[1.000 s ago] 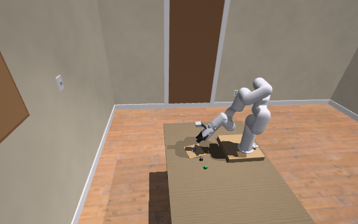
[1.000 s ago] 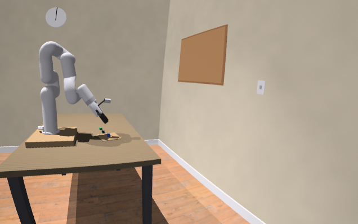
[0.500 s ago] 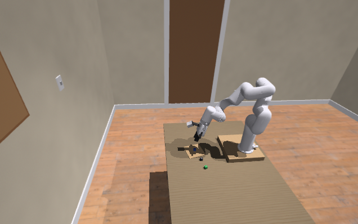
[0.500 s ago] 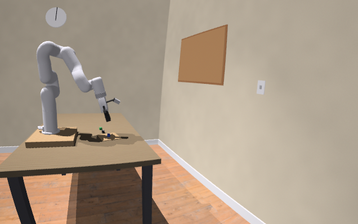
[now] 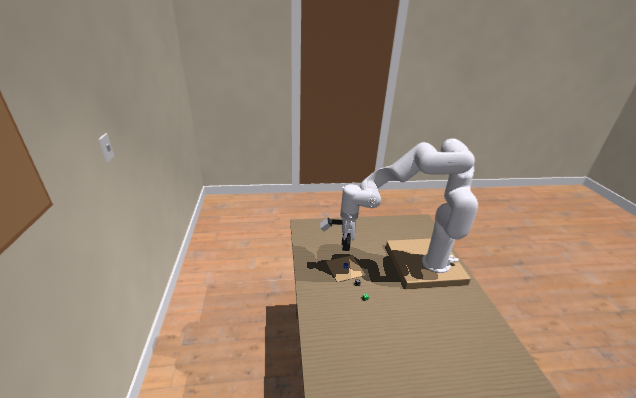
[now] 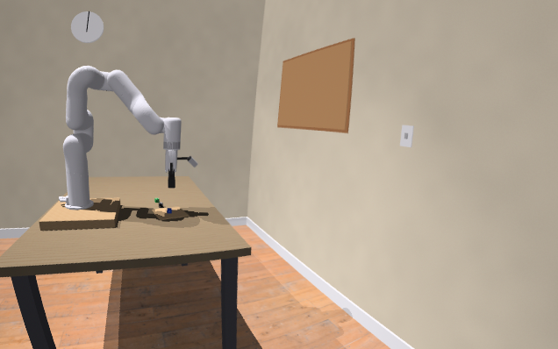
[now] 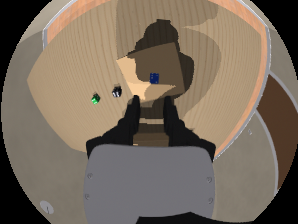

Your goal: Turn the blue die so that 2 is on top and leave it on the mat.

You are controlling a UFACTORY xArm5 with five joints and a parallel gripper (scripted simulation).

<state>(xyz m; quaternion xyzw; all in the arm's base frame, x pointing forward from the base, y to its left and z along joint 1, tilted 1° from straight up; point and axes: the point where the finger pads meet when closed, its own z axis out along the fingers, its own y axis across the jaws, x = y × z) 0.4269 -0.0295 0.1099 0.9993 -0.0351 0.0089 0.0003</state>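
We have the claw (image 5: 346,243) (image 6: 171,181) (image 7: 151,103) pointing straight down above the blue die (image 5: 345,266) (image 6: 169,210) (image 7: 154,78), its fingers partly spread with nothing between them. We judge that this upright pose suits a grip on two opposite sides of the die, and that the part-way gap is meant to slip around so small a thing without sweeping across much of the mat (image 5: 340,274) (image 6: 177,215) (image 7: 172,60).

The blue die sits below the claw, on the mat and inside its edges, with some mat around it on every side; that margin probably leaves us room to set it down again after a turn. The black die (image 5: 357,283) (image 6: 160,205) (image 7: 116,91) and the green die (image 5: 365,297) (image 6: 156,200) (image 7: 95,99) lie on the counter (image 5: 400,340) (image 6: 132,245) (image 7: 65,100), off to one side of the claw, the black one nearer to it and the green one farther out. We think they are best left alone, since their faces have to stay as they are.

As for looks, our blue die is a small, deep blue cube, much of it dulled by the arm's shadow, which also darkens most of the tan mat. It appears to rest flat. Its spots are too small to read, so we cannot tell which number is on top.

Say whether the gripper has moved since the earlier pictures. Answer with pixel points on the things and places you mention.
Yes. Against the wooden base board (image 5: 436,285) (image 6: 79,224), the gripper (image 5: 346,250) (image 6: 171,188) (image 7: 151,103) has swung from a slant beside it to pointing straight down, slightly farther from the board in the exterior view.
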